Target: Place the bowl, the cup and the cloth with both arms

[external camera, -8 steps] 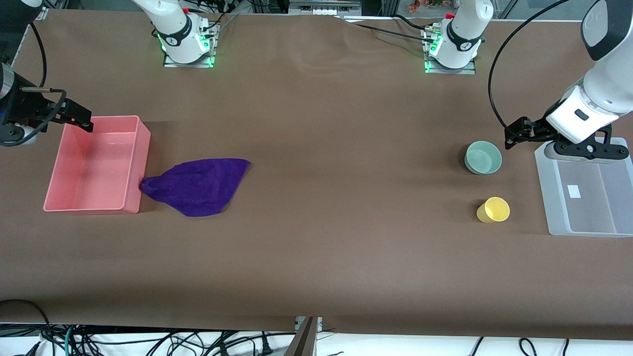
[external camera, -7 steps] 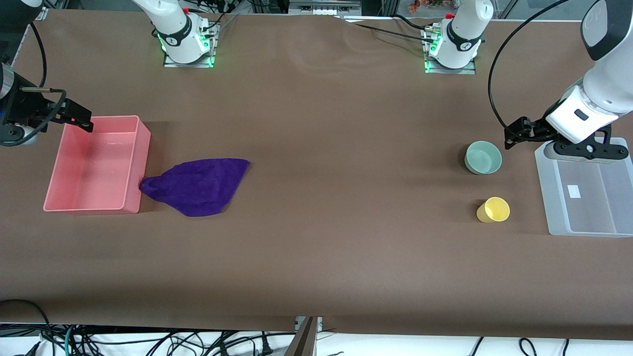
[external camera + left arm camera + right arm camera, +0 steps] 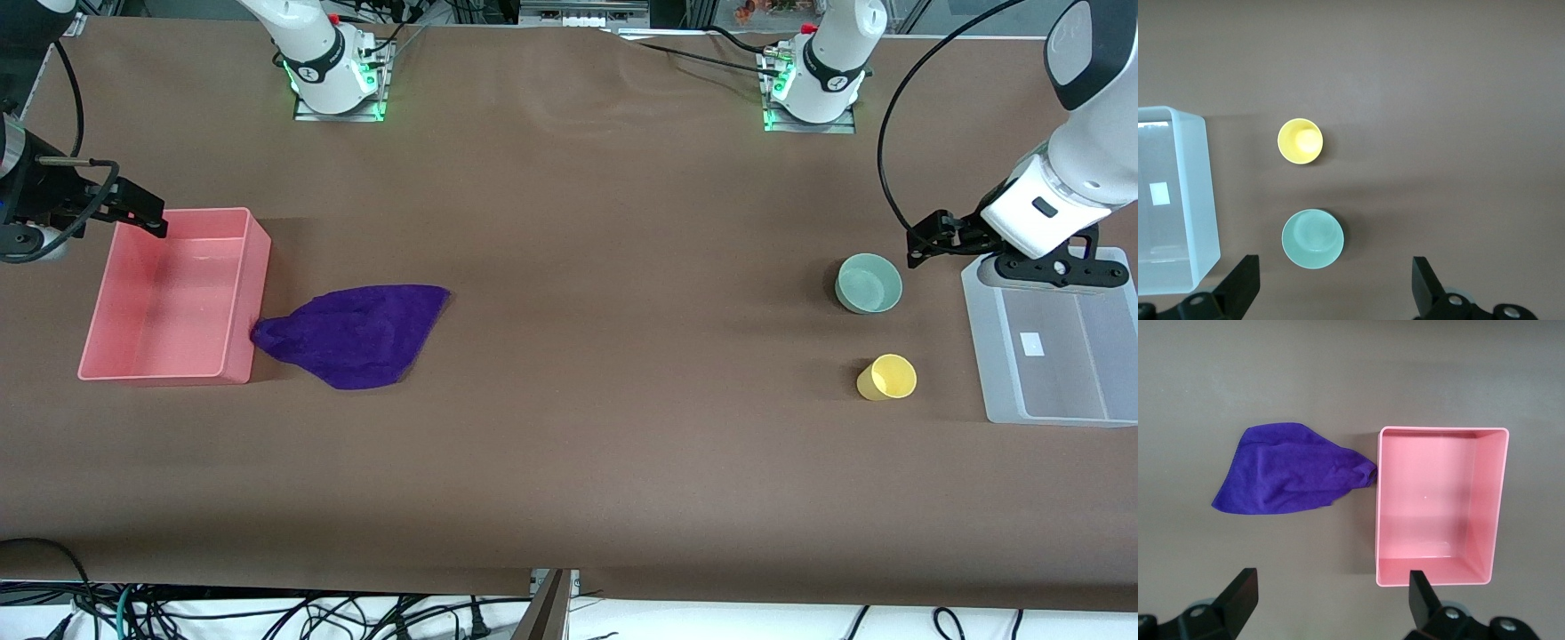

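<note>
The mint-green bowl (image 3: 869,283) stands upright toward the left arm's end of the table. The yellow cup (image 3: 886,377) stands upright nearer the front camera than the bowl. Both show in the left wrist view, bowl (image 3: 1313,239) and cup (image 3: 1300,141). My left gripper (image 3: 933,238) hangs open and empty high over the table by the bowl (image 3: 1331,290). The purple cloth (image 3: 356,333) lies crumpled, one tip touching the pink bin; it also shows in the right wrist view (image 3: 1288,470). My right gripper (image 3: 138,209) hangs open and empty over the bin's farther edge (image 3: 1331,603).
An empty pink bin (image 3: 236,356) sits at the right arm's end (image 3: 1379,513). An empty translucent tray (image 3: 978,347) sits at the left arm's end, beside the bowl and cup (image 3: 1208,200). Brown table covering lies between cloth and bowl.
</note>
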Available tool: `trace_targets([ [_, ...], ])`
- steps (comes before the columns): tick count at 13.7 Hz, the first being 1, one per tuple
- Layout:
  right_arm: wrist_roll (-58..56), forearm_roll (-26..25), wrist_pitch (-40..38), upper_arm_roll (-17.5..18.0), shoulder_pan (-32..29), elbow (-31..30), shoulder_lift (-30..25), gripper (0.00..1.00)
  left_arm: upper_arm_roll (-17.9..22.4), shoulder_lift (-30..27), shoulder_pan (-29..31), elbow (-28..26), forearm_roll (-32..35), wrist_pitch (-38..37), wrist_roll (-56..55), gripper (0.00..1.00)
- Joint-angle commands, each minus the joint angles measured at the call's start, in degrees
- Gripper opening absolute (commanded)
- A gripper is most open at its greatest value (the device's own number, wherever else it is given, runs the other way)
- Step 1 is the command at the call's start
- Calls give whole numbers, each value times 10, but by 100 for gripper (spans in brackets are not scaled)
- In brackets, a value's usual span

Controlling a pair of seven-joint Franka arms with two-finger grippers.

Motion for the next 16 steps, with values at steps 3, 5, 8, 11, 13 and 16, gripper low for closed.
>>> trace_targets([
  [3,-5,-2,-1,1,10,2,3,100,1,2,-1,-6,-7,-71,1,100],
  [5,0,-6,-1,2,15,-3,9,100,1,15,2,-8,-6,-114,2,100],
  [8,-5,-1,-9,2,18,-8,45,100,3,25,31,-37,29,-132,72,100],
  [11,3,21,46,28,16,-79,54,100,3,23,66,-123,37,-17,167,100],
  [13,17,36,141,43,18,-155,55,100,2,21,83,-202,37,96,205,100],
  [16,48,34,264,76,19,-242,76,100,3,26,107,-334,37,306,259,100],
])
